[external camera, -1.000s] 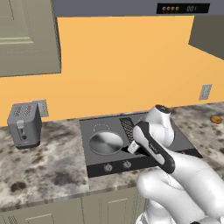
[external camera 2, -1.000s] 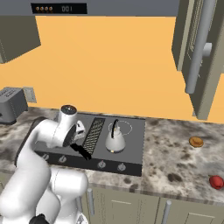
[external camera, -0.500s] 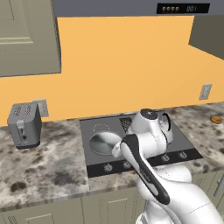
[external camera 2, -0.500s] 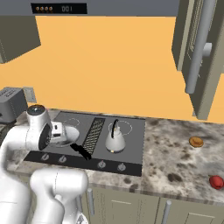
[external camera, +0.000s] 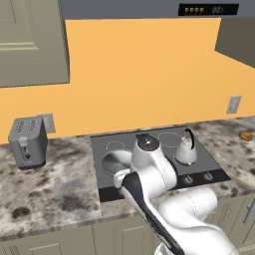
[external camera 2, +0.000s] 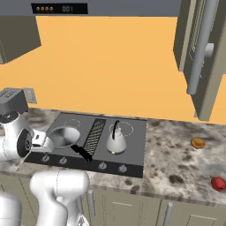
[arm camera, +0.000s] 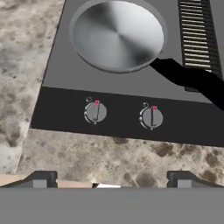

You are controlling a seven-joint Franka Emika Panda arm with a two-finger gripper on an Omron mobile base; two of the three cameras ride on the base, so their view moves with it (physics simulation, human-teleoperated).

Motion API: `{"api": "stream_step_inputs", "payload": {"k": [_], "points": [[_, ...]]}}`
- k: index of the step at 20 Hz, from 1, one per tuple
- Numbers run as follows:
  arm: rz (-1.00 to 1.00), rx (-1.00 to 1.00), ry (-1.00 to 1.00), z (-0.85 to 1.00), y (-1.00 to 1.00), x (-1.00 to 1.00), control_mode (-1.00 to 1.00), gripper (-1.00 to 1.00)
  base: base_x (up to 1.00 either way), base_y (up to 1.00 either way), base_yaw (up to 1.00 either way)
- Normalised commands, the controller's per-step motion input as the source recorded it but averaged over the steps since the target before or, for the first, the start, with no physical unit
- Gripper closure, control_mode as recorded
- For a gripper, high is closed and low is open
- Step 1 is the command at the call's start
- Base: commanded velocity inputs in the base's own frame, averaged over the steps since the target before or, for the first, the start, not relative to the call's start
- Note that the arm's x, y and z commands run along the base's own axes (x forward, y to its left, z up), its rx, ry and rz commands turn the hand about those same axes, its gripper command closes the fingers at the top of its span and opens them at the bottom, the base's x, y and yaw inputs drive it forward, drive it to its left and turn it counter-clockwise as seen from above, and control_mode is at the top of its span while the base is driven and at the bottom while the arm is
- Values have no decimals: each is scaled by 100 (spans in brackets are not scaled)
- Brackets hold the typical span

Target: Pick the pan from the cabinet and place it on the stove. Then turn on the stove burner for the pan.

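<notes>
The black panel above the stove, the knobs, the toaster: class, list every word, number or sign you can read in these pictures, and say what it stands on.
"001": grey digits on the black display panel above the stove, beside four orange dots.
Knobs: a red mark each, no text.
Toaster: no readable label.
Pan and kettle: no lettering.

In the left base view the white arm (external camera: 149, 174) covers the front part of the stove (external camera: 112, 149) and much of the pan (external camera: 114, 162), whose handle is out of sight behind it. In the hand view the pan's black handle (arm camera: 192, 81) runs off the right edge, and the ribbed grille strip (arm camera: 199, 39) is cut at the top. In the right base view the cabinet (external camera 2: 205, 57) is cropped at the right and top, and the toaster (external camera 2: 11, 101) at the left.
</notes>
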Motion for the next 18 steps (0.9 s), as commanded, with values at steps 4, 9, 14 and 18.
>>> {"api": "stream_step_inputs", "payload": {"k": [4,9,14,18], "points": [[-5,0,2,-4,0,5,-100,-100,0,0,0],[-1,1,7,-5,0,15,-100,-100,0,0,0],[0,3,11,-4,0,15,-100,-100,0,0,0],[0,1,14,-2,5,36,-100,-100,0,0,0]]}}
